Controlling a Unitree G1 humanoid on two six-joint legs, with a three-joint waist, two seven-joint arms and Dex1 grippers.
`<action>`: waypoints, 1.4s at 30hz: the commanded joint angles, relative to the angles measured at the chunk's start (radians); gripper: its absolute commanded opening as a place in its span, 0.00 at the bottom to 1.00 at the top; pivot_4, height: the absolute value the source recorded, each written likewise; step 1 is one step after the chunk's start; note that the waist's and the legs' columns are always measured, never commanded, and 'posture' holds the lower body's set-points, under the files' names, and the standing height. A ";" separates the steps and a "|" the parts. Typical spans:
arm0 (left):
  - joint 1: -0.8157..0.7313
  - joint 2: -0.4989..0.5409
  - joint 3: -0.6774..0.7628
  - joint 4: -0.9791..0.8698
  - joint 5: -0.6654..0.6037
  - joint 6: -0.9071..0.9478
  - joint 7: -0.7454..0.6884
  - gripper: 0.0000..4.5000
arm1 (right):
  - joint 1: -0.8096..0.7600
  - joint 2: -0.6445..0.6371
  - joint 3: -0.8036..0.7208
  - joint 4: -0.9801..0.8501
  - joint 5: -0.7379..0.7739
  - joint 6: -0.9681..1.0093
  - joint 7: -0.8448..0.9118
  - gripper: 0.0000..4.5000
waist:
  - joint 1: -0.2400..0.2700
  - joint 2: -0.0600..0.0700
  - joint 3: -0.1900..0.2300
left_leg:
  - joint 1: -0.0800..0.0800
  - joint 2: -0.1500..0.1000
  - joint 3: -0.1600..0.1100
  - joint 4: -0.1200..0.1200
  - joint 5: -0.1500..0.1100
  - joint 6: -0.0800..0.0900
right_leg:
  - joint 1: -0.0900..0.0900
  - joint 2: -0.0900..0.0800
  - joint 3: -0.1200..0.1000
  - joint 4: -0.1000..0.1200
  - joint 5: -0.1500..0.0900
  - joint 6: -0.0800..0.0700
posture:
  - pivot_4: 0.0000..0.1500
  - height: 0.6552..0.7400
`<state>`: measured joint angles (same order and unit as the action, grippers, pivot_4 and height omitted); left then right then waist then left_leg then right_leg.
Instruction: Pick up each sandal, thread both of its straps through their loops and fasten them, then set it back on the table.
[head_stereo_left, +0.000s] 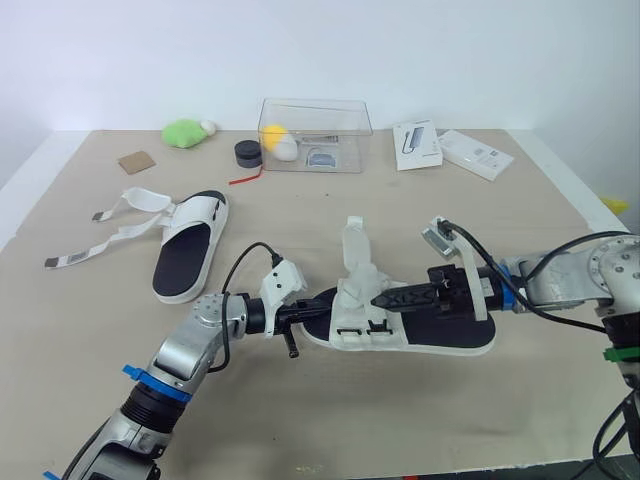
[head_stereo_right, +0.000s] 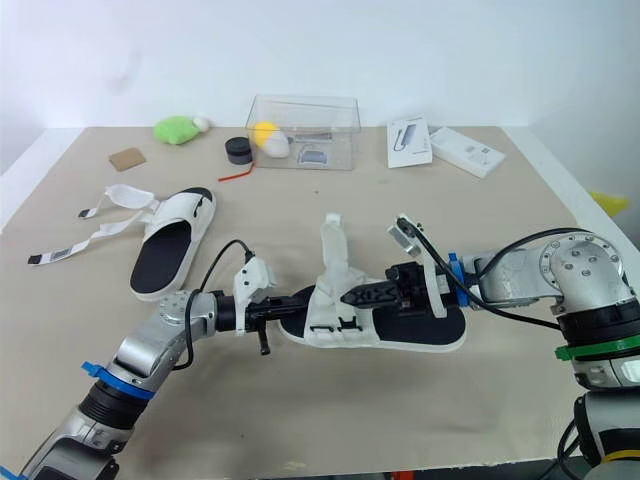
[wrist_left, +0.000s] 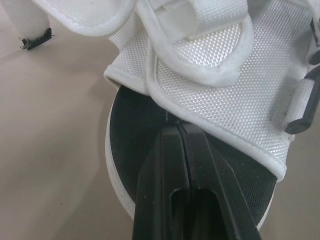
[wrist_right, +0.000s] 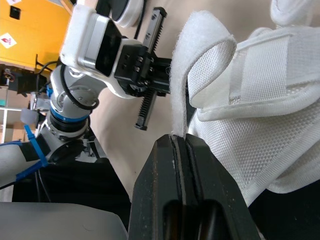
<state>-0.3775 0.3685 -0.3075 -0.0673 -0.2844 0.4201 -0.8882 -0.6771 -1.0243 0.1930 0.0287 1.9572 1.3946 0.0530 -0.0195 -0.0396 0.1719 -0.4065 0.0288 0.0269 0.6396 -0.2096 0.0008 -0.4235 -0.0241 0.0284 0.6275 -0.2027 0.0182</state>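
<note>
left gripper (wrist_left: 175, 129) presses on sandal (head_stereo_left: 440, 338) toe, lower centre, likely as anchor; right gripper (wrist_right: 179, 138) pinches slack strap (wrist_right: 179, 85) for threading.

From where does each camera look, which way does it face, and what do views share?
Eye views: on the head, facing forward and down over the beige table; both arms show, left hand and right hand at the near white mesh sandal with black footbed.
Left wrist view: on that wrist, along its shut black fingers, toward the sandal's mesh edge.
Right wrist view: on that wrist, along its fingers pinching the white strap, facing the left arm.
Shared: all views show this sandal.
</note>
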 joint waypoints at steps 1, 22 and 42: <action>0.033 0.006 -0.035 0.038 0.031 0.028 0.002 0.00 | 0.035 -0.049 0.009 -0.092 0.015 -0.005 -0.035 0.00 | 0.000 0.000 0.000 | 0.000 0.000 0.000 0.000 0.000 0.000 | 0.000 0.000 0.000 0.000 0.000 0.000 | 1.00 1.00; 0.030 0.004 -0.035 0.046 0.031 0.024 0.004 0.00 | 0.106 -0.090 -0.034 -0.262 -0.038 -0.062 0.015 0.00 | 0.000 0.001 -0.001 | 0.000 0.000 0.000 0.000 -0.003 0.004 | 0.000 0.001 -0.001 0.000 -0.001 0.002 | 1.00 1.00; 0.037 0.001 -0.037 0.046 0.028 0.027 0.003 0.00 | 0.326 -0.212 -0.258 -0.397 -0.176 0.006 0.403 0.98 | 0.002 0.003 -0.002 | 0.001 0.001 0.000 0.000 -0.003 0.004 | 0.000 0.001 -0.001 0.001 -0.002 0.000 | 1.00 1.00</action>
<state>-0.3678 0.3638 -0.3097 -0.0667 -0.2845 0.4139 -0.8813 -0.3866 -1.2234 -0.0345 -0.3042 1.8152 1.4018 0.4341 -0.0170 -0.0365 0.1697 -0.4059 0.0292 0.0265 0.6396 -0.2126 0.0054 -0.4235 -0.0236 0.0273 0.6284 -0.2042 0.0201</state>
